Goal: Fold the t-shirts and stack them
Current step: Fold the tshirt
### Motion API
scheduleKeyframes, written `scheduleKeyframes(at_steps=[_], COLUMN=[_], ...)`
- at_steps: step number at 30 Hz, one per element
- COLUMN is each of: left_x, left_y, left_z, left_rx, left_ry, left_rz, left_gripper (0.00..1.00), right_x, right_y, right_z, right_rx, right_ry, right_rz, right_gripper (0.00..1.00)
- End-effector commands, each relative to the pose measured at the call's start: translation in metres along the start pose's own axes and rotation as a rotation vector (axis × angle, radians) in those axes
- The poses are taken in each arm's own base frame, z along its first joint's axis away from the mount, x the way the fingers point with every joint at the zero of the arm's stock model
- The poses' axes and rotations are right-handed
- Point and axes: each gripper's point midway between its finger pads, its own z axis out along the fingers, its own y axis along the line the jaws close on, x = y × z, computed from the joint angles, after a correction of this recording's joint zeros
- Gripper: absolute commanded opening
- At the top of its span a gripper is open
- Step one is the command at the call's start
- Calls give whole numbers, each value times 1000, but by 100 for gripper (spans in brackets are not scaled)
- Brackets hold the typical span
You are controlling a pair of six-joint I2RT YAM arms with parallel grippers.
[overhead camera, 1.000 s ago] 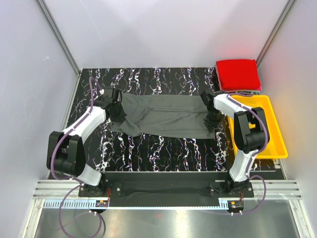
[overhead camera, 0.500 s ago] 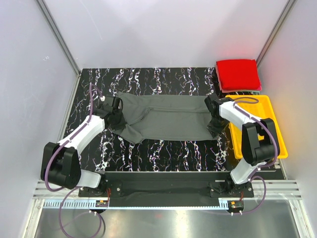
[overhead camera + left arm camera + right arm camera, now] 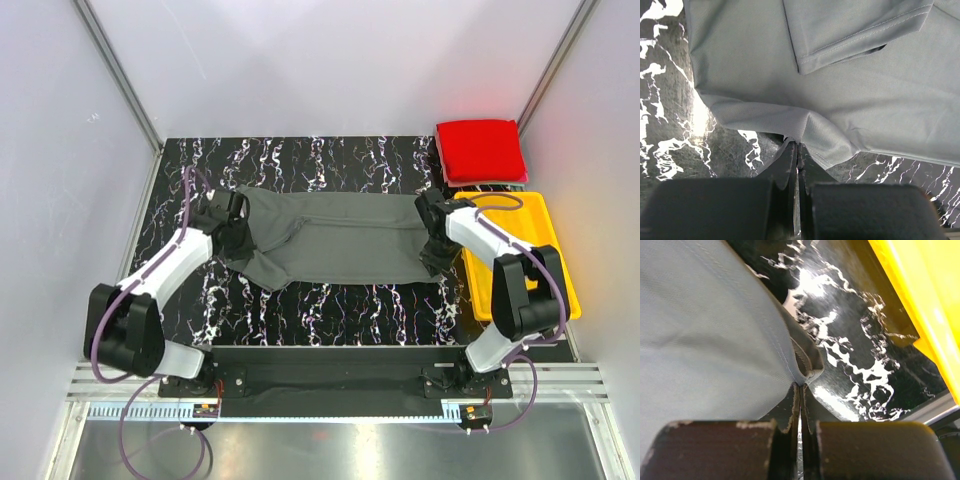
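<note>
Overhead: dark grey shirt [image 3: 335, 240] stretched flat across the marbled black table [image 3: 330, 310], left gripper [image 3: 234, 227] and right gripper [image 3: 431, 244] at its two ends. Red shirt [image 3: 482, 150] folded square at far right corner, beyond yellow tray [image 3: 548, 215]. The wrist views show both claws clenched on the grey shirt's stitched, fine-woven edge. Since a second ago the right elbow has swung nearer over the tray; shirt barely shifted.

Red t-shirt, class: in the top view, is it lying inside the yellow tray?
No, the folded red t-shirt lies beyond the far edge of the yellow tray, outside it.
</note>
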Motion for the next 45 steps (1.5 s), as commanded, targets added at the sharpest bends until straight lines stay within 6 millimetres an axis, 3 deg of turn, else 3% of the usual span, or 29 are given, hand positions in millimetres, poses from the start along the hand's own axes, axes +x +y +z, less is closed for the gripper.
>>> scheduleKeyframes(at_steps=[1,10,18,23,35,45], left_x=[-26,-76,-117,-136,-147,-154], left_y=[-17,-33,-26,-29,-9,-9], left_z=[-4,2,23,34,66,80], left_rx=[28,-9,-55,-60,-141,-141], left_ry=[-23,-39,-26,-28,1,-3], left_rz=[66,81,44,32,31,29], left_gripper=[0,0,0,0,0,0], right_x=[-21,-55,-86,-101,-128,-142], right_y=[17,38,58,59,73,86], right_z=[-6,-14,-2,7,21,23], right_rx=[-36,-61,-56,-20,-32,-41], right_ry=[-55,-115,-140,-149,-159,-193], right_rz=[-52,-114,-171,-180,-191,-197], right_gripper=[0,0,0,0,0,0])
